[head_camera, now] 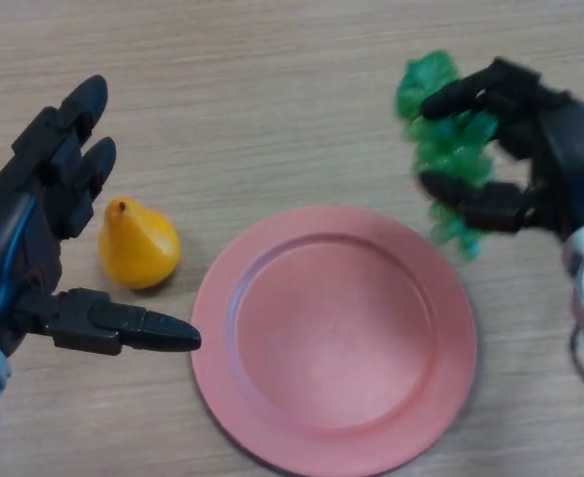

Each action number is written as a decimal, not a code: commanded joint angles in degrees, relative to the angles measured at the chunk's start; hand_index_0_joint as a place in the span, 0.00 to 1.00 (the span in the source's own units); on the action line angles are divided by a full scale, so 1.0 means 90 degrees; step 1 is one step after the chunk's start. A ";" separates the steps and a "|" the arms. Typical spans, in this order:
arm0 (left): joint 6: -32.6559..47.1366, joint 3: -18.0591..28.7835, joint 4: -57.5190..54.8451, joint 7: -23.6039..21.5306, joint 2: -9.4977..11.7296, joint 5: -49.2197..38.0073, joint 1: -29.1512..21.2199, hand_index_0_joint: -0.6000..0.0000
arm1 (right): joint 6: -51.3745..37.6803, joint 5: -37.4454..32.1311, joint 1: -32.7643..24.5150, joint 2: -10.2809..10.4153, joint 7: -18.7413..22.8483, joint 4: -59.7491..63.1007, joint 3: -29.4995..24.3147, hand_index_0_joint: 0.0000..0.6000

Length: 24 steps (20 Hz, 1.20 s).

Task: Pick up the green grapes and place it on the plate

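A bunch of green grapes [449,144] shows at the upper right, just beyond the far right rim of the pink plate [334,338]. My right hand [555,164] reaches in from the right, its fingers and thumb curled round the bunch from above and below. Whether the grapes still touch the table I cannot tell. The plate lies at the middle of the wooden table with nothing on it. My left hand [34,229] hovers at the left with straight fingers and holds nothing.
A yellow pear [136,243] stands on the table between my left hand and the plate's left rim. The wooden table [272,99] stretches away behind the plate.
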<state>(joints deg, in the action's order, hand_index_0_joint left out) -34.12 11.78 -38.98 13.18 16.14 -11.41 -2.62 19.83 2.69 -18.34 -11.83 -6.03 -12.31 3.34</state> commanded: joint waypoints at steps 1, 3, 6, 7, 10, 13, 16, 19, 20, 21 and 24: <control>0.0794 0.0328 -0.0308 -0.0158 0.0213 -0.0072 -0.0196 1.00 | -0.0384 -0.0174 0.0115 0.0038 0.0006 -0.0940 0.0086 1.00; 0.0820 0.0331 -0.0272 -0.0188 0.0222 -0.0092 -0.0212 1.00 | -0.0335 0.0069 0.0451 0.0088 0.0123 -0.1273 0.0520 1.00; 0.0976 0.0287 -0.0171 -0.0289 0.0253 -0.0074 -0.0337 1.00 | -0.0355 0.0258 0.0981 0.0104 -0.0061 -0.1482 0.0951 1.00; 0.1000 0.0286 -0.0160 -0.0295 0.0252 -0.0068 -0.0338 1.00 | -0.0338 0.0229 0.0980 0.0104 -0.0044 -0.1495 0.0959 0.92; 0.1317 0.0280 0.0001 -0.0439 0.0240 -0.0002 -0.0359 1.00 | -0.0202 0.0116 0.0910 0.0105 0.0214 -0.1612 0.1078 0.25; 0.1473 0.0177 0.0050 -0.0537 0.0210 0.0102 -0.0292 1.00 | -0.0020 -0.0134 0.0813 0.0105 0.0663 -0.1794 0.1103 0.00; 0.1203 0.0088 -0.0133 -0.0449 0.0116 0.0123 -0.0190 1.00 | 0.0046 -0.0235 0.0893 0.0105 0.0618 -0.2141 0.0879 0.00; 0.1008 0.0147 -0.0410 -0.0453 0.0090 -0.0043 -0.0094 1.00 | 0.0266 -0.0360 0.1098 0.0105 0.0265 -0.2672 0.0489 0.00; 0.0765 0.0177 -0.0650 -0.0348 0.0090 -0.0116 0.0012 1.00 | 0.0293 -0.0453 0.1290 0.0105 0.0017 -0.2934 0.0165 0.00; 0.0748 0.0175 -0.0693 -0.0327 0.0077 -0.0110 0.0026 1.00 | 0.0340 -0.0510 0.1359 0.0063 -0.0043 -0.3054 0.0032 0.00; 0.0350 0.0167 -0.1003 -0.0140 0.0109 -0.0077 0.0124 1.00 | 0.0318 -0.0671 0.1814 -0.0224 -0.0455 -0.3536 -0.0520 0.00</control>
<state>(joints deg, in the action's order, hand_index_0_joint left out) -35.32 10.69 -44.53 10.58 15.25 -12.21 -0.59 29.21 -1.16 -0.83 -12.81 -9.44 -40.85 0.57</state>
